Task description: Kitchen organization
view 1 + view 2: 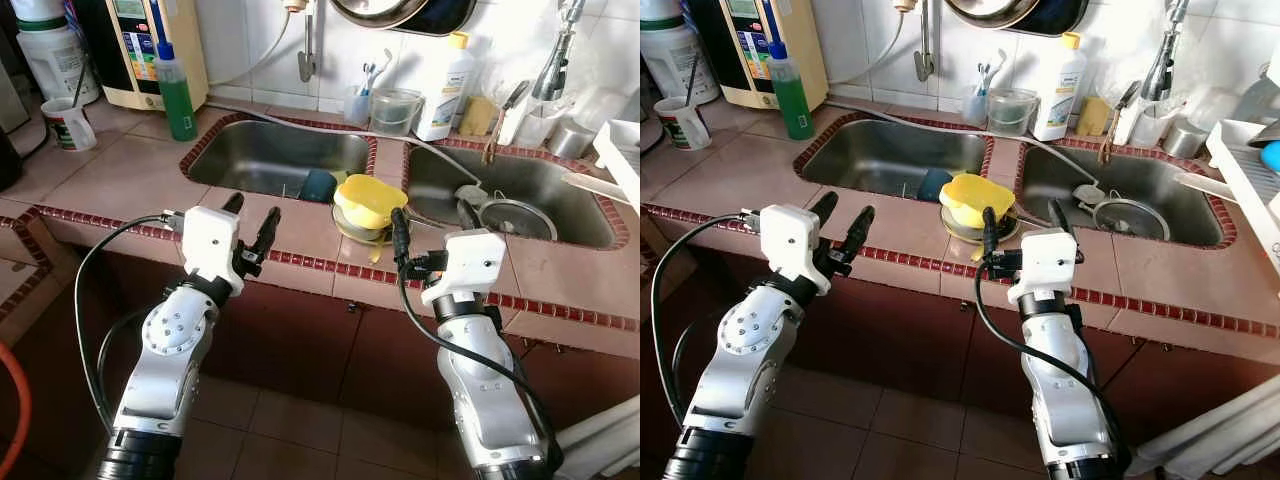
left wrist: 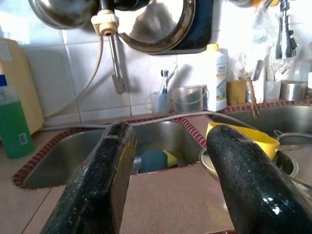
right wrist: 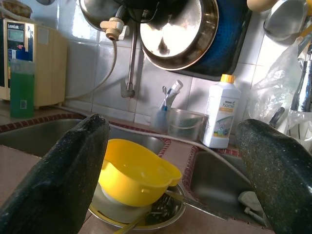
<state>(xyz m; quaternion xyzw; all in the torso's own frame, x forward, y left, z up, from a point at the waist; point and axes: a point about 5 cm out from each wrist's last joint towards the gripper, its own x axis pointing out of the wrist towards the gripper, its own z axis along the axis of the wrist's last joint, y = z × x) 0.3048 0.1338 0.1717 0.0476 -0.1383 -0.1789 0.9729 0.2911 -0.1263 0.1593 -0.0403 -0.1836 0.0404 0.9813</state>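
Observation:
A yellow plastic bowl (image 1: 370,198) lies tilted on a shallow metal dish (image 3: 161,214) on the tiled strip between the two sinks. My right gripper (image 1: 432,215) hovers open over the counter's front edge, just in front of that bowl, with nothing between its fingers. My left gripper (image 1: 252,212) is open too, over the counter in front of the left sink (image 1: 250,160). A blue cup (image 1: 318,185) stands in that sink. In the left wrist view the blue cup (image 2: 152,160) sits straight ahead between the fingers.
The right sink (image 1: 540,190) holds a metal strainer (image 1: 515,218) and utensils. Along the back wall stand a green bottle (image 1: 176,95), a white detergent bottle (image 1: 445,90), a clear tub (image 1: 395,110) and a water purifier (image 1: 150,50). A mug (image 1: 68,123) is far left, a white rack (image 1: 620,150) far right.

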